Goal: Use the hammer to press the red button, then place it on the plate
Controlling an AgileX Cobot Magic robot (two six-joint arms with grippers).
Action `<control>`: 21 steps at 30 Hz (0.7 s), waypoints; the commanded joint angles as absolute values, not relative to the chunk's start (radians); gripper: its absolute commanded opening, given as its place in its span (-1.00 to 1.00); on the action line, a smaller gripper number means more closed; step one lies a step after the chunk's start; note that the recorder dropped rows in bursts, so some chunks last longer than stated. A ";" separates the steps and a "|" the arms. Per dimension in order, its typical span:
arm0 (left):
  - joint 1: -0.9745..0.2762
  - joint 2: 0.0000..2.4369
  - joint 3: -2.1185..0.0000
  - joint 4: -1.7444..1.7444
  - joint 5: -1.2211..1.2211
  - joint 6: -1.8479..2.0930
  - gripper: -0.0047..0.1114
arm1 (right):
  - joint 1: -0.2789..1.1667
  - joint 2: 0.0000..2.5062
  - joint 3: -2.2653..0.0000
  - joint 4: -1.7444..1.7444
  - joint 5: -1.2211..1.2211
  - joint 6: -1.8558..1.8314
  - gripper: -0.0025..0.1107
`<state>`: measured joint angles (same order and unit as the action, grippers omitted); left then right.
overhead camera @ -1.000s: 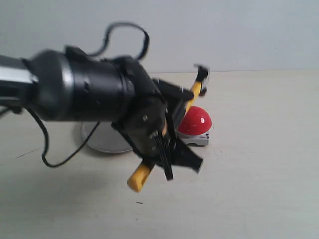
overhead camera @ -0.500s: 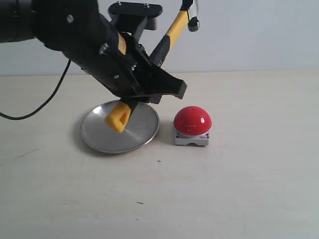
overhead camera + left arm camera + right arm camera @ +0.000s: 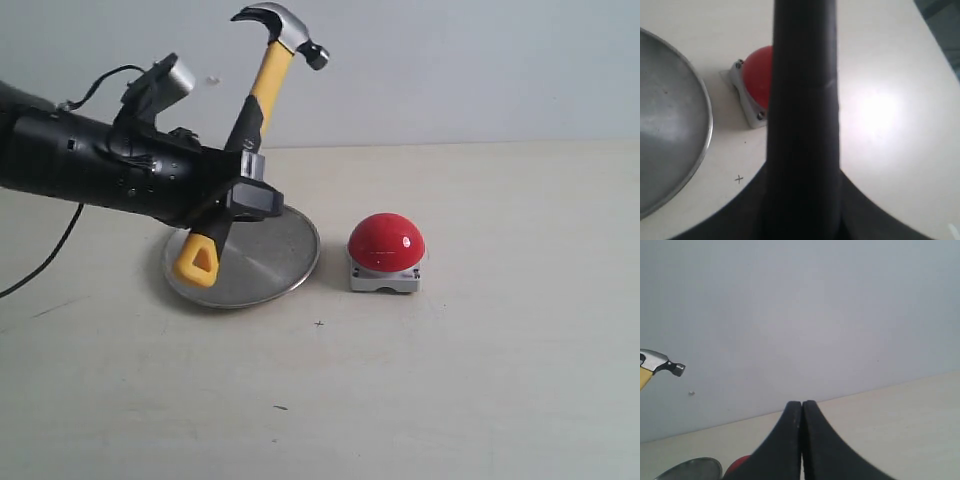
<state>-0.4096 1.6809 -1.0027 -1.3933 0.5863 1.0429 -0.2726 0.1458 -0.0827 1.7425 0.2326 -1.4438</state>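
you've got the desk (image 3: 500, 380) with the plate (image 3: 290, 262) on it, far-left part hidden by the left arm (image 3: 90, 170). left end effector (image 3: 240, 190) is clamped mid-handle on the hammer (image 3: 262, 85), head up, yellow loop over the plate. red button (image 3: 387, 243) is just beside the plate, not touching; in the left wrist view the handle half hides it. right end effector (image 3: 801, 407): tips pressed together.

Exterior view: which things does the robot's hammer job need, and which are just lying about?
Part of the job: hammer, held by the left gripper; red button; plate.

Just there: right gripper, shut and holding nothing; the table under it all.
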 commanded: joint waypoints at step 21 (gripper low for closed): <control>-0.130 2.019 -0.964 -1.744 0.966 1.329 -0.92 | -0.276 0.140 -0.077 1.744 0.235 -1.443 -0.96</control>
